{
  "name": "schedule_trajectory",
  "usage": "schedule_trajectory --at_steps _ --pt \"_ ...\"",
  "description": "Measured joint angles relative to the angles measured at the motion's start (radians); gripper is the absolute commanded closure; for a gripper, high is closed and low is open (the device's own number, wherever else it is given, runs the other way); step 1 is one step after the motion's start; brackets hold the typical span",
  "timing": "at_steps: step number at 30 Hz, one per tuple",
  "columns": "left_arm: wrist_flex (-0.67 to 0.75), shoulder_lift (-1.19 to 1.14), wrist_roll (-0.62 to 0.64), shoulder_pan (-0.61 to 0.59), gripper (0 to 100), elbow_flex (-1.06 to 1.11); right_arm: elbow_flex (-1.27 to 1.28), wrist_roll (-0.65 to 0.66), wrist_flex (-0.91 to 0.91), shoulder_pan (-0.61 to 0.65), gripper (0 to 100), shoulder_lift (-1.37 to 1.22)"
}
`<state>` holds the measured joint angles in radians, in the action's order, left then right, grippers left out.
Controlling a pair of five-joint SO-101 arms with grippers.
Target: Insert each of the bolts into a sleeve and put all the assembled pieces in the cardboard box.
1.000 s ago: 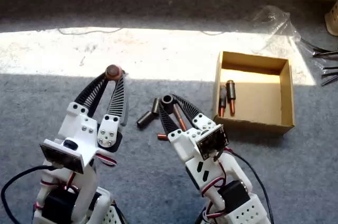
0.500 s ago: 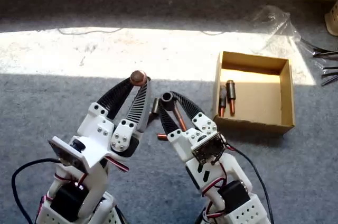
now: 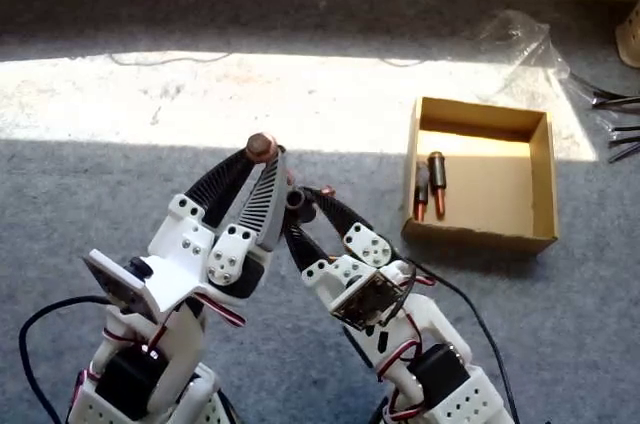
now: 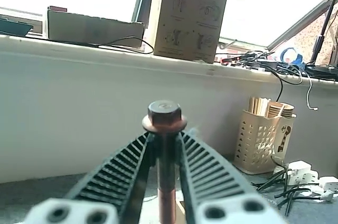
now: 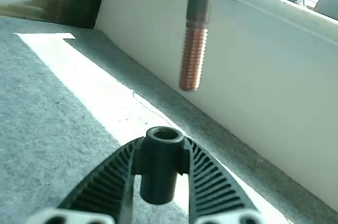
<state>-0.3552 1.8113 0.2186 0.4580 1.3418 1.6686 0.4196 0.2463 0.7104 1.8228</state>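
Observation:
My left gripper (image 3: 262, 152) is shut on a copper bolt (image 3: 261, 146), held upright with its head (image 4: 164, 116) above the fingertips (image 4: 165, 138). Just to its right, my right gripper (image 3: 297, 204) is shut on a black sleeve (image 3: 296, 200), open end up. In the right wrist view the sleeve (image 5: 160, 164) sits between the fingers (image 5: 159, 167), and the bolt's threaded end (image 5: 193, 57) hangs above it, a little off to one side. The cardboard box (image 3: 482, 232) at the right holds two assembled pieces (image 3: 429, 184). Another bolt's tip (image 3: 327, 191) peeks out beside the right gripper.
A clear plastic bag (image 3: 515, 37) and dark tools (image 3: 615, 126) lie at the back right beyond the box. A sunlit strip (image 3: 150, 94) crosses the grey carpet. A slotted basket of sticks (image 4: 262, 138) stands by the wall.
The left arm swung right with the bolt until it stood next to the right gripper. The right gripper turned left with the sleeve, bringing it close under the bolt.

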Motion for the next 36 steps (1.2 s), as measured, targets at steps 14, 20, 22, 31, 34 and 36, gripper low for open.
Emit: schedule_trajectory --at_steps 14,20,22,31,34,36 --pt "0.0 0.0 0.02 0.0 99 0.044 0.0 0.006 0.0 0.0 99.4 0.0" --pt "0.0 0.0 0.02 0.0 99 0.044 0.0 0.006 0.0 0.0 99.4 0.0" --pt "0.0 0.0 0.02 0.0 99 0.044 0.0 0.006 0.0 0.0 99.4 0.0" --pt "0.0 0.0 0.02 0.0 99 0.044 0.0 -0.037 0.0 0.0 99.4 0.0" --pt "0.0 0.0 0.02 0.0 99 0.044 0.0 -0.04 0.0 0.0 99.4 0.0" --pt "0.0 0.0 0.02 0.0 99 0.044 0.0 -0.035 0.0 0.0 99.4 0.0"
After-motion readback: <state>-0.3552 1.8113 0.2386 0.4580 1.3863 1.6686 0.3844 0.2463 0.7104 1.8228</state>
